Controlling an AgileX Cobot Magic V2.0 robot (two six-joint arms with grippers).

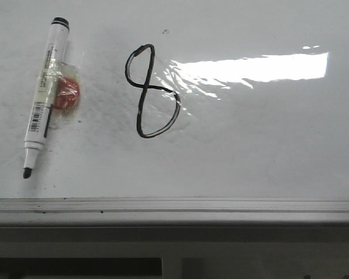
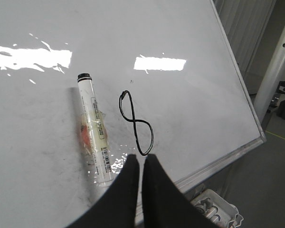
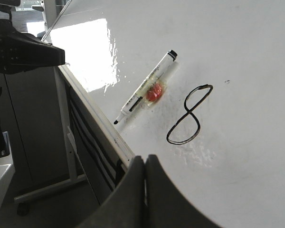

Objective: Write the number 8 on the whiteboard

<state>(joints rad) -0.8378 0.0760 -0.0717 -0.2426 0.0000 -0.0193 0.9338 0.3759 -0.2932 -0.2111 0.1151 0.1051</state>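
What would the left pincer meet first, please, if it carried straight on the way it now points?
Probably the number 8 on the whiteboard: the shut left pincer aims just below its lower loop, with the marker lying off to one side. Its height above the board is unclear.

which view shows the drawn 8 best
The front view: the thin black hand-drawn number 8 faces the camera squarely, both loops fully visible on the glossy white whiteboard. The left wrist view shows it smaller and foreshortened, its base close to the hand. The right wrist view shows it whole but slanted.
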